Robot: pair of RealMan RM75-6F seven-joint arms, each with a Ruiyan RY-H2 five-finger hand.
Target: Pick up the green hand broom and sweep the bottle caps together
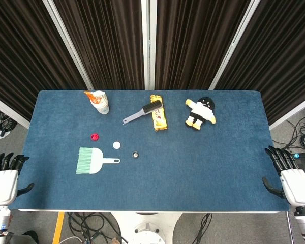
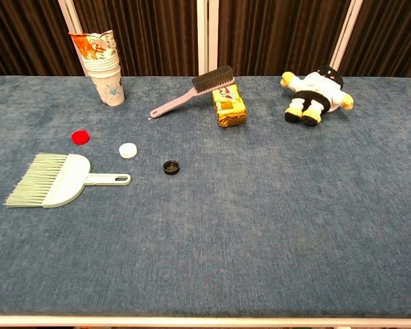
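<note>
The green hand broom (image 1: 91, 160) (image 2: 55, 181) lies flat on the blue table at the left, bristles pointing left and its pale handle pointing right. Three bottle caps lie apart just beyond it: a red cap (image 1: 94, 136) (image 2: 81, 137), a white cap (image 1: 116, 145) (image 2: 128, 150) and a black cap (image 1: 135, 154) (image 2: 171, 166). My left hand (image 1: 5, 177) hangs off the table's left front corner, fingers apart, holding nothing. My right hand (image 1: 288, 175) hangs off the right front corner, likewise open. Neither hand shows in the chest view.
At the back stand a stack of paper cups (image 1: 99, 101) (image 2: 106, 68), a light purple brush with black bristles (image 1: 143, 112) (image 2: 195, 91), a yellow snack packet (image 1: 159, 118) (image 2: 230, 106) and a plush doll (image 1: 201, 113) (image 2: 316, 94). Cables lie on the floor around the table (image 1: 218, 168).
</note>
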